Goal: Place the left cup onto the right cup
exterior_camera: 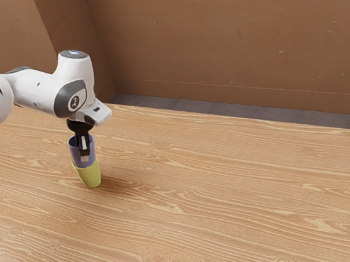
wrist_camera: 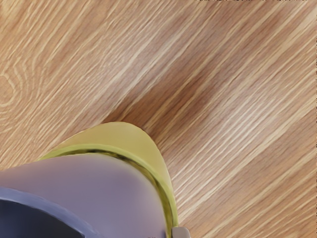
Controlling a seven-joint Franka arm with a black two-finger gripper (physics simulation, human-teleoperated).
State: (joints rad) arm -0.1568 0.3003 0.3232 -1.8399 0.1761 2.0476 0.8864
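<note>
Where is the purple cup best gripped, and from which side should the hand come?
Grip the purple cup at its open rim, coming straight from above and pinching one side of the wall. It stands mouth up, nested in the yellow cup, which covers its lower part, so only the upper wall is free.

Soft, even light over warm matte wood.
Light comes from above & slightly from the exterior view's left: the white arm is bright on top, greyer on its underside. The yellow-green cup drops a faint, soft-edged shadow on the table toward the exterior view's right. In the wrist view that shadow is a dull diagonal band across the grain, running away from the cup. The walls are flat brown, dimmer in the corner behind the arm. The purple cup is pale outside, v. dark inside.
</note>
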